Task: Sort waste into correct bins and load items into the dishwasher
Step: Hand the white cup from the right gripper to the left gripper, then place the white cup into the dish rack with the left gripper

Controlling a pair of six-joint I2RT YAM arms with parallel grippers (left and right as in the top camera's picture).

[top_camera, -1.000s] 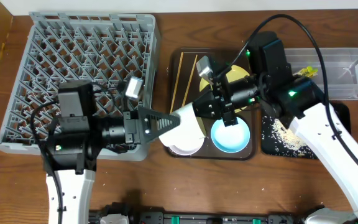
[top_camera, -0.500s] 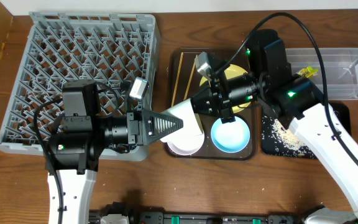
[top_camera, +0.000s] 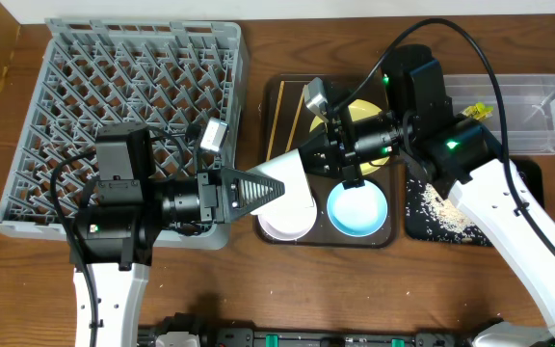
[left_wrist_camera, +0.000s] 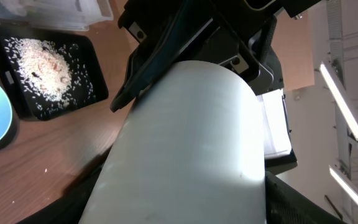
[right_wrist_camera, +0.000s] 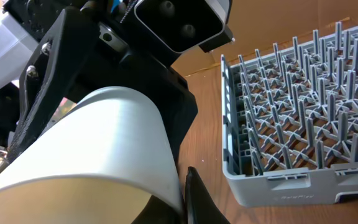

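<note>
**Progress: early, as judged.**
- Dish rack (top_camera: pixel 143 58), upper left: 0 items loaded.
- Small white cup (top_camera: pixel 295 176), centre: held aloft, pinched by the right gripper (top_camera: pixel 314 159). The left gripper (top_camera: pixel 276 188) is closed around it.
- Plate (top_camera: pixel 366 114), blue bowl (top_camera: pixel 357 209), white-pinkish bowl (top_camera: pixel 287 224), chopsticks (top_camera: pixel 276 125): lying on the brown tray (top_camera: pixel 321 239), unloaded.
- Wrapper (top_camera: pixel 477 112) in the clear tub (top_camera: pixel 528 116), crumbs (top_camera: pixel 438 204) in the black tray (top_camera: pixel 422 229): sorting judged done.

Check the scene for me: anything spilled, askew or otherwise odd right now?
Mainly the white cup: it hangs sideways above the brown tray, between the left tool and right tool at once. A stray rice grain lies on the table beside the black tray.
</note>
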